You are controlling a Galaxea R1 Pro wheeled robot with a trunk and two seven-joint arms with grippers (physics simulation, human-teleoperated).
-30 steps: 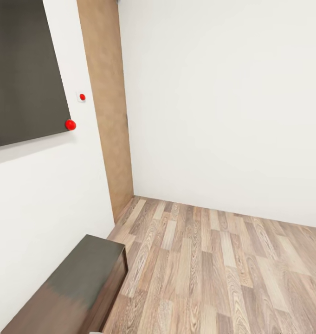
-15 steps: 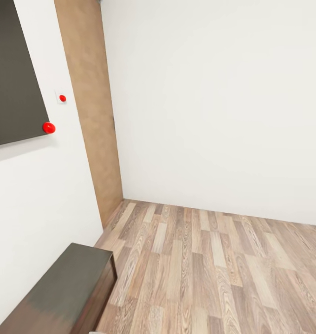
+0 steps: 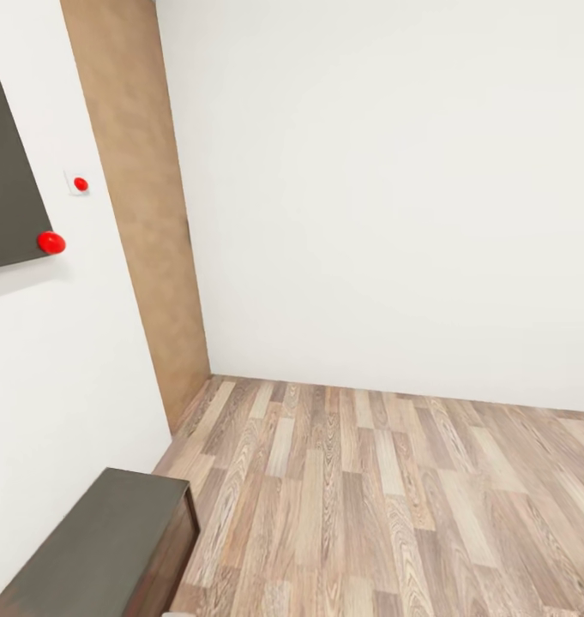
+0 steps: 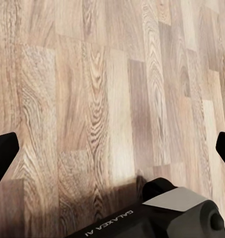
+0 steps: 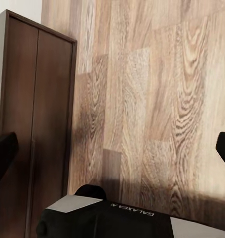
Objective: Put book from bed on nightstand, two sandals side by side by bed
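Room corner: plank floor (image 3: 369,506), dark cabinet (image 3: 103,548) by wall. Left fingers (image 4: 3,153) & right fingers (image 5: 3,148) apart, nothing held.

Left tool (image 4: 112,148) and right tool (image 5: 112,148) both spread wide, fingertips at the wrist views' opposite edges, nothing between.

The one readable text is the brand lettering "GALAXEA AI". In the left wrist view it stands in pale letters, upside down, on the black robot body (image 4: 157,215) above the wood floor (image 4: 92,89). In the right wrist view the same lettering sits on the black robot body (image 5: 117,218), upside down and too small to read surely. The head view carries no readable text.
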